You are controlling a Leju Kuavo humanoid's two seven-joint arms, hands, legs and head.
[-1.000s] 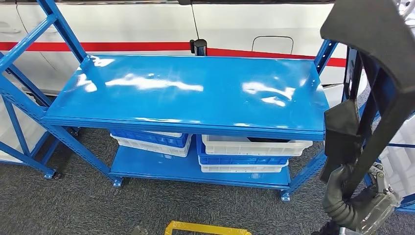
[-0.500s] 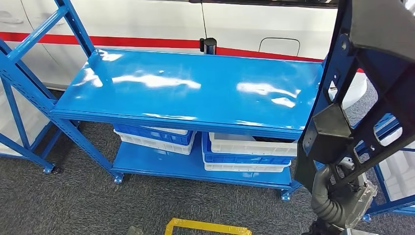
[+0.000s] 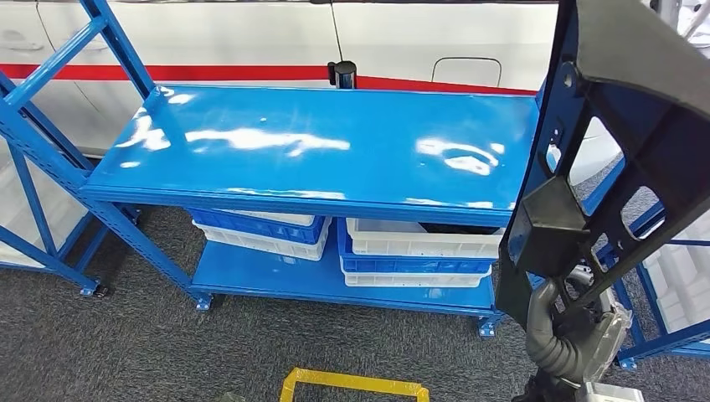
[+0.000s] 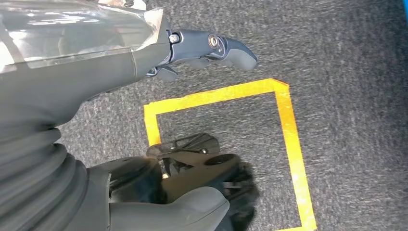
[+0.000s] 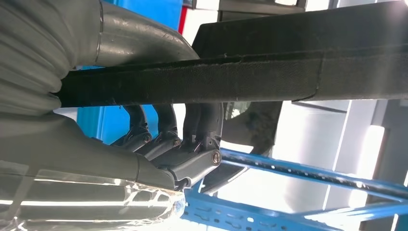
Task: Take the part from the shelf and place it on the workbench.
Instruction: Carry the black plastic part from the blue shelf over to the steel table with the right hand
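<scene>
A large black framed part [image 3: 636,126] stands upright at the right of the head view, overlapping the right end of the blue workbench top [image 3: 335,142]. My right hand [image 3: 578,335] grips the part at its lower end. In the right wrist view its dark fingers [image 5: 192,139] curl under the part's black bar [image 5: 240,79]. My left hand [image 4: 96,72] hangs over the carpet, a finger [image 4: 216,48] and the thumb [image 4: 183,211] apart, holding nothing.
White and blue bins [image 3: 419,251] [image 3: 259,230] sit on the bench's lower shelf. A white vehicle with a red stripe [image 3: 251,42] stands behind. Blue rack frames rise at the left [image 3: 42,142] and right [image 3: 661,327]. A yellow tape square [image 3: 352,387] marks the grey carpet.
The black part and my right hand have swung left, and the part now overlaps the bench's right end. The camera has shifted slightly.
</scene>
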